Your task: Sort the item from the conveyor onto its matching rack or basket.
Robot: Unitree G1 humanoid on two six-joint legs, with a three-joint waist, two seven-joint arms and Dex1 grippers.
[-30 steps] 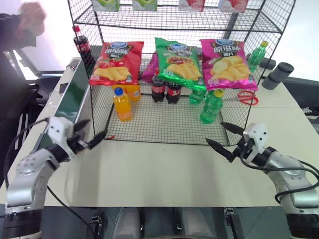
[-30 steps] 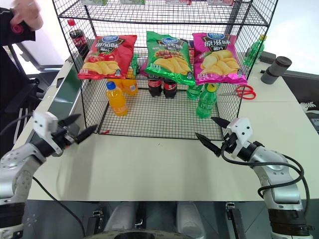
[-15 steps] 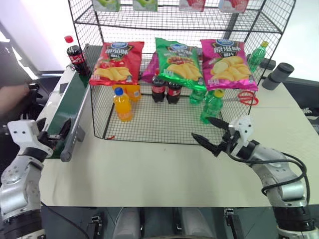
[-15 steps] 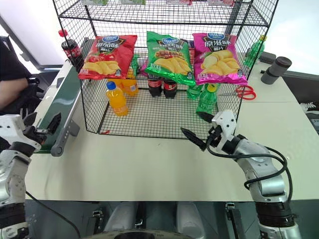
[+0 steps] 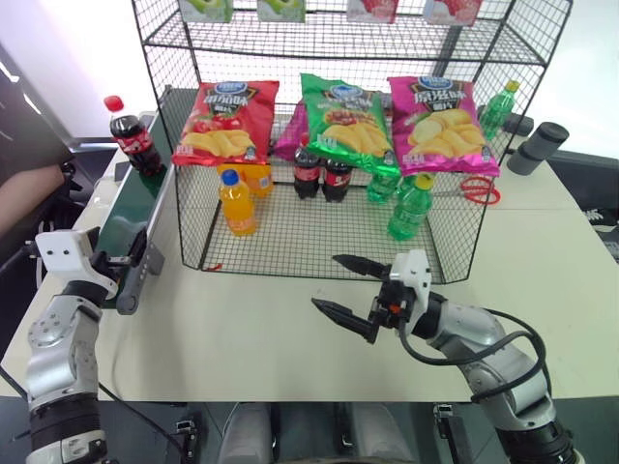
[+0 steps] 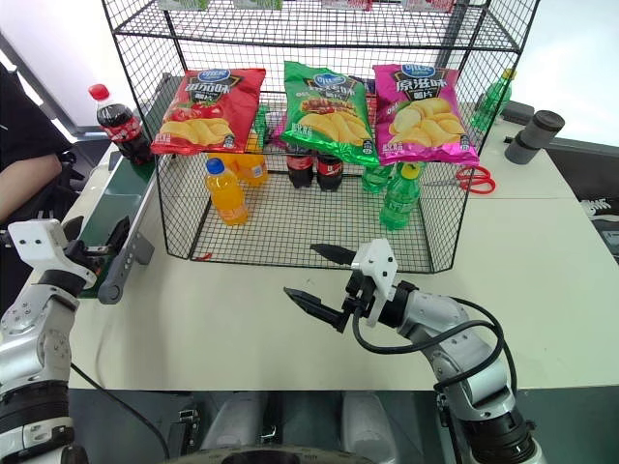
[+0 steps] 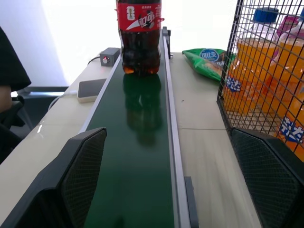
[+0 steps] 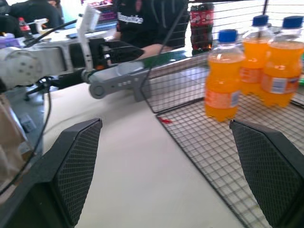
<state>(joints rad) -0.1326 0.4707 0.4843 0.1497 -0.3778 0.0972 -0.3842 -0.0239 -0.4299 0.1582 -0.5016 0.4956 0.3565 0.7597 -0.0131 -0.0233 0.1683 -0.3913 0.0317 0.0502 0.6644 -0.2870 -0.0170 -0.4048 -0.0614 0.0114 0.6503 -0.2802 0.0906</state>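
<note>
At worktop's left edge, cola bottle (image 5: 132, 137) stands upright on conveyor (image 5: 135, 208), unheld. Left end effector (image 7: 161, 190) wide at belt's near end; right end effector (image 5: 350, 288) wide, empty. You risk toppling bottle: tall, narrow, easily clipped during approach.

A robotics lab is posing as a shop: a black wire rack (image 5: 455, 155) is taking up the desk's (image 5: 290, 338) far half, crisp bags (image 5: 346, 116) are hanging from it, and a green conveyor (image 5: 135, 213) is running along the left edge.
</note>
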